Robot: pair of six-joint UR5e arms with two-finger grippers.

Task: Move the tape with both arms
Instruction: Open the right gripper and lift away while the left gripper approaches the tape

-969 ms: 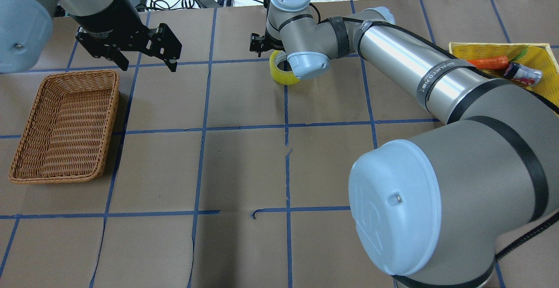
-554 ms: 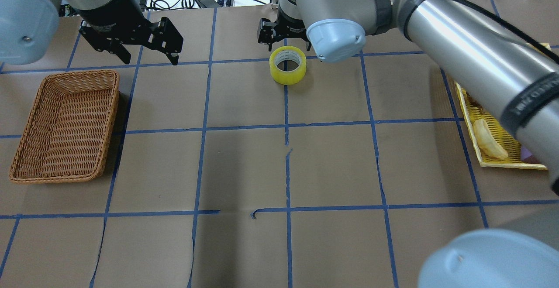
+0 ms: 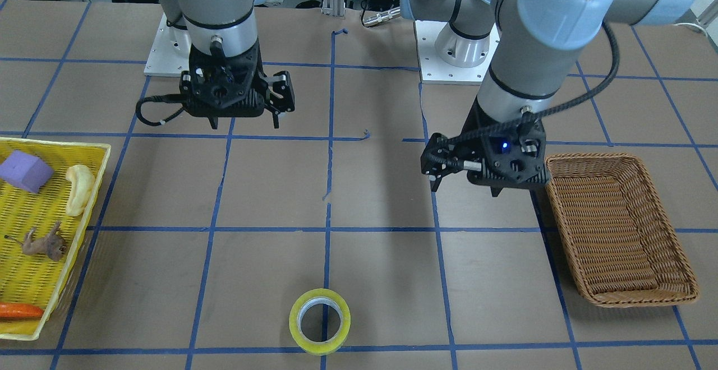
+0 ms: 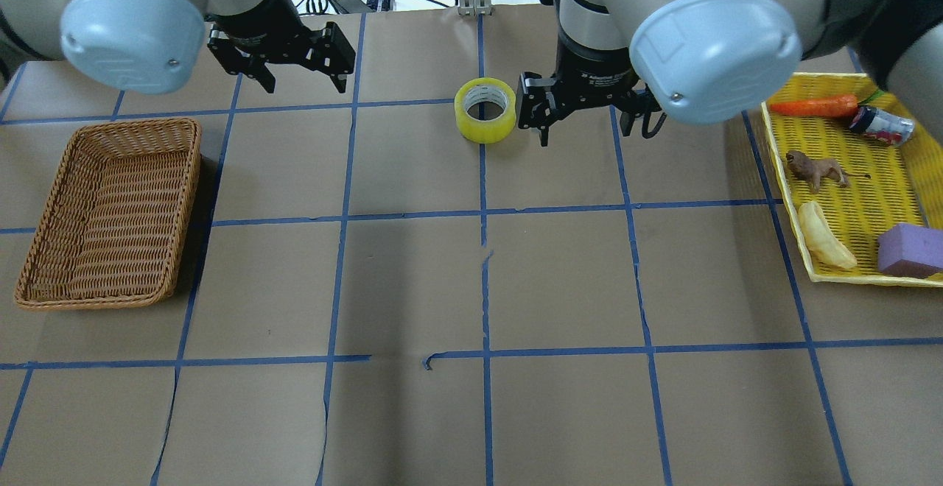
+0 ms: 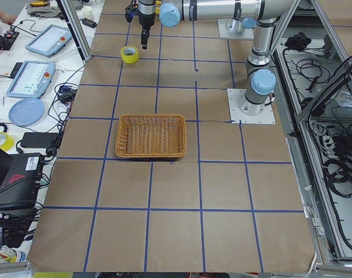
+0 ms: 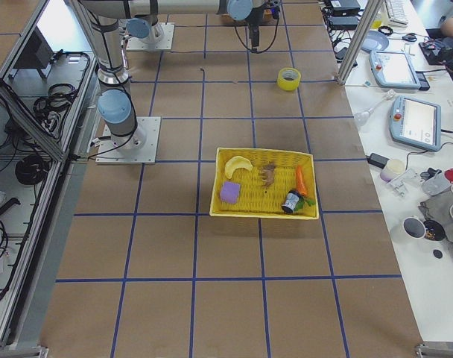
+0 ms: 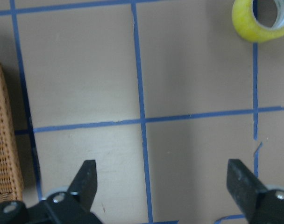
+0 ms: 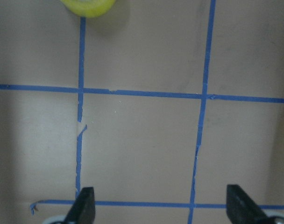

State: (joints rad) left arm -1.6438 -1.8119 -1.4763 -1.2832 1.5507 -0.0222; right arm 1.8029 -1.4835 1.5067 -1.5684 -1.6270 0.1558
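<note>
The yellow tape roll lies flat on the table, hole up, at the far middle on a blue line. It also shows in the front view, the left wrist view and the right wrist view. My right gripper is open and empty, hanging above the table just right of the roll; it also shows in the front view. My left gripper is open and empty, left of the roll and behind the basket; it also shows in the front view. Neither gripper touches the tape.
A brown wicker basket sits at the left. A yellow tray at the right holds a carrot, a toy animal, a purple block and other small items. Blue tape lines form a grid on the brown paper.
The right arm has pulled away from the tape and swung right, leaving the roll flat on the table. The left gripper has shifted right, toward the roll.
</note>
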